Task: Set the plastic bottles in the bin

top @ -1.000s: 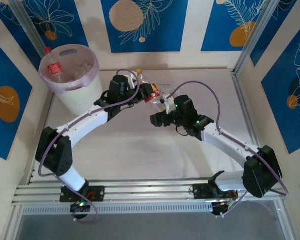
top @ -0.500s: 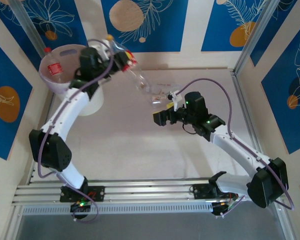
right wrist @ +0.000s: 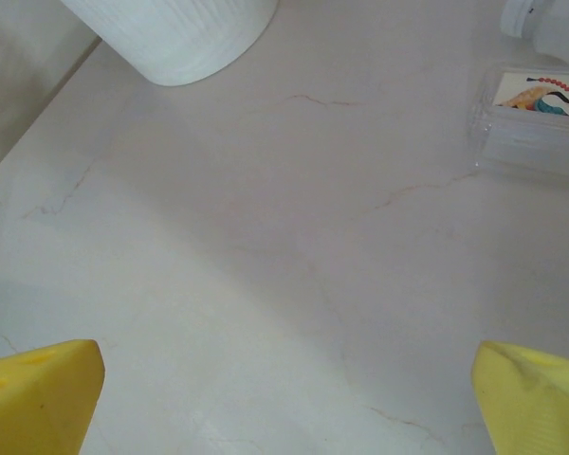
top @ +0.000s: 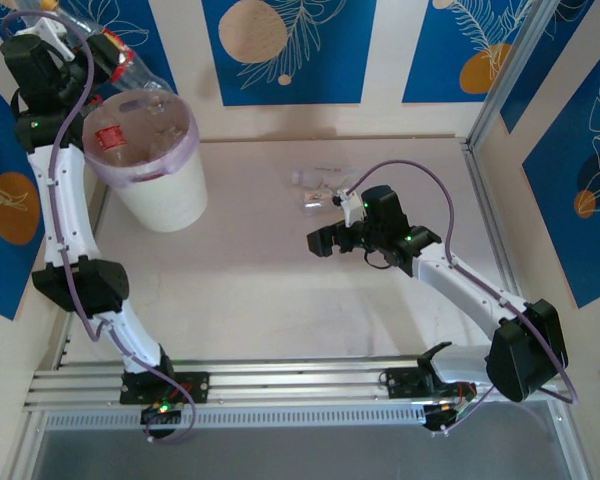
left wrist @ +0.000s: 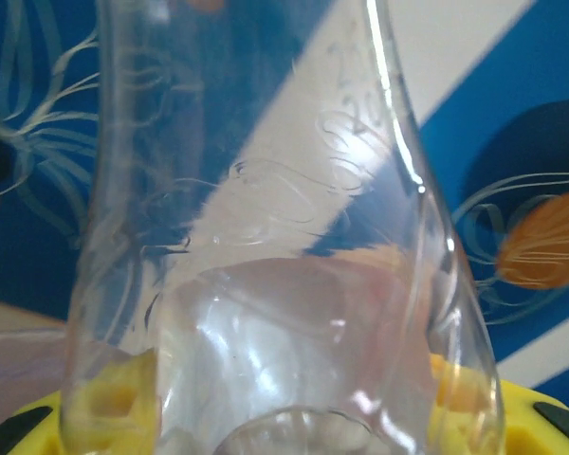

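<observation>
R gripper (top: 318, 241): low over pale marble-look table (top: 250, 300), mid-right. Yellow fingertips (right wrist: 38, 393) spread wide, nothing btwn.
Just beyond it: small clear plastic bottle and clear plastic box lying on table, apart from gripper.
Far left: round white bin w/ pale purple liner (top: 170, 200), red-labelled bottles (top: 110, 138) inside.
L gripper (top: 80, 45): raised high at far-left corner, pinching clear plastic bottle w/ red label (top: 130, 68). Bottle tilted, free end above bin's far-left rim.

The pale table (top: 260, 290) carries the white bin (top: 165, 200), a clear bottle (right wrist: 559, 28) and a clear box (right wrist: 536, 123).
</observation>
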{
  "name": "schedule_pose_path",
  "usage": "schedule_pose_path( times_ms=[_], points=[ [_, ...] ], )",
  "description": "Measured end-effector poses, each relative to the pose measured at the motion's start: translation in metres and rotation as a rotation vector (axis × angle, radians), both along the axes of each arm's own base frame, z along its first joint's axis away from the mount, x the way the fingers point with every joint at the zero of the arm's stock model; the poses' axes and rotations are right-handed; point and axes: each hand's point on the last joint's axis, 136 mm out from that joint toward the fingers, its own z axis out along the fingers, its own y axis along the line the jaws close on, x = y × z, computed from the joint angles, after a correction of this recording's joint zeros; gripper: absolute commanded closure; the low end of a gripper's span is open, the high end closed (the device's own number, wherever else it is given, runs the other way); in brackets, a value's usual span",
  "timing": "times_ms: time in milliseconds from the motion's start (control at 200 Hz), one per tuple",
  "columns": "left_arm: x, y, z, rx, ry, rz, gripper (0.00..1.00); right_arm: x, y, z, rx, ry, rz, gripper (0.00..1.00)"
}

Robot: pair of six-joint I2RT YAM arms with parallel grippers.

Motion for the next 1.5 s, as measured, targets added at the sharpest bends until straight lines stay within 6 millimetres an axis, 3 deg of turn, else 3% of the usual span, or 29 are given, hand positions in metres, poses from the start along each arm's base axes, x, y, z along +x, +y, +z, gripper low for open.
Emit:
schedule_pose_path(
  times_ms=[80,235,335,450,795,910,1271,1391,1501],
  points=[
    [0.013,0.012,-0.034,0.014,0.089,0.018,0.70,0.001,-0.001,-0.001,-0.002,0.005,-0.004,0.00],
    [0.030,0.016,-0.099,0.049,0.257,0.001,0.70,0.001,-0.002,-0.013,-0.019,0.039,-0.004,0.00],
    [0.032,0.016,-0.125,0.070,0.327,-0.016,0.70,0.001,-0.002,-0.018,-0.027,0.055,-0.004,0.01],
    [0.031,0.014,-0.140,0.078,0.369,-0.041,0.67,0.001,0.000,-0.023,-0.029,0.069,0.002,0.01],
    [0.038,0.000,-0.178,0.078,0.458,-0.106,0.16,-0.002,0.008,-0.039,-0.054,0.114,0.025,0.01],
    [0.039,-0.002,-0.183,0.081,0.469,-0.119,0.00,0.000,0.008,-0.036,-0.054,0.109,0.021,0.01],
    [0.038,-0.003,-0.178,0.107,0.461,-0.117,0.00,0.007,0.002,-0.037,-0.069,0.106,-0.024,0.03],
    [0.037,-0.002,-0.166,0.116,0.433,-0.111,0.00,0.028,-0.024,-0.035,-0.058,0.132,-0.174,0.04],
    [0.032,-0.002,-0.152,0.126,0.409,-0.100,0.00,0.055,-0.064,-0.030,-0.006,0.171,-0.366,0.05]
  ],
)
